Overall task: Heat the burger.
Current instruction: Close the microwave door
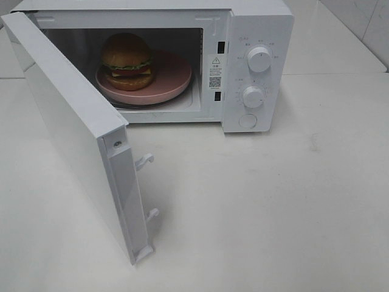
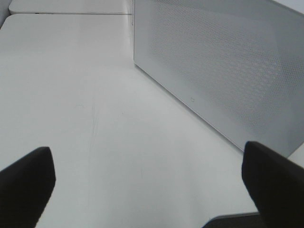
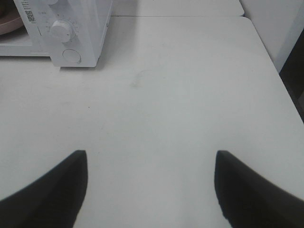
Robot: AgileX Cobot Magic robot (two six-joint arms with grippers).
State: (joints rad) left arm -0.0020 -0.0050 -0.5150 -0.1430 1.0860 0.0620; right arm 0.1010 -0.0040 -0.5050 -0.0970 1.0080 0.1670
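Observation:
The burger (image 1: 127, 61), with a brown bun, green lettuce and red layers, sits on a pink plate (image 1: 173, 79) inside the white microwave (image 1: 258, 24). The microwave door (image 1: 67, 128) stands wide open, swung toward the front left. Neither arm shows in the high view. My left gripper (image 2: 147, 183) is open with nothing between its black fingers, looking at the door's perforated outer face (image 2: 223, 71). My right gripper (image 3: 149, 187) is open and empty over bare table, with the microwave's knobs (image 3: 61, 29) ahead of it.
The white table (image 1: 273, 207) spreads in front of and to the right of the microwave. Two latch hooks (image 1: 144, 161) stick out of the door's free edge. A table edge and dark gap (image 3: 292, 80) show in the right wrist view.

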